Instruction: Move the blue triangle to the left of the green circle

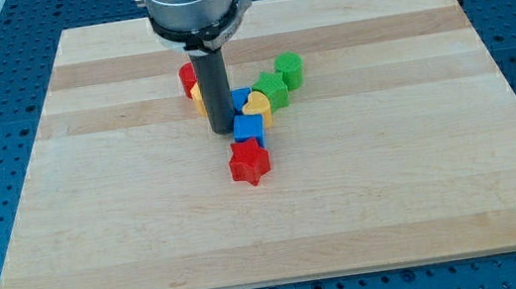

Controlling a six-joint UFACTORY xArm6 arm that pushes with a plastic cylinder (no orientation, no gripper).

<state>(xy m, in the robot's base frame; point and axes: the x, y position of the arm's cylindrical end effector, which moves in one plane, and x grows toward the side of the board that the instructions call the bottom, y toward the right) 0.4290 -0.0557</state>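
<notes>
My tip [222,130] down on tabletop [393,187], no pincer fitted. Blue block [248,131] just right, shape unclear; green circle [289,67] beyond, up-right. Red star [249,162] below. Cluster mid-board, blocks close together.

The arm comes down from the view's top, its dark rod upright, my tip [222,130] resting on the board.

My tip [222,130] is sitting just left of the clustered blocks [258,105], mid-board [422,173]; star block [249,162] is lying below them.
</notes>
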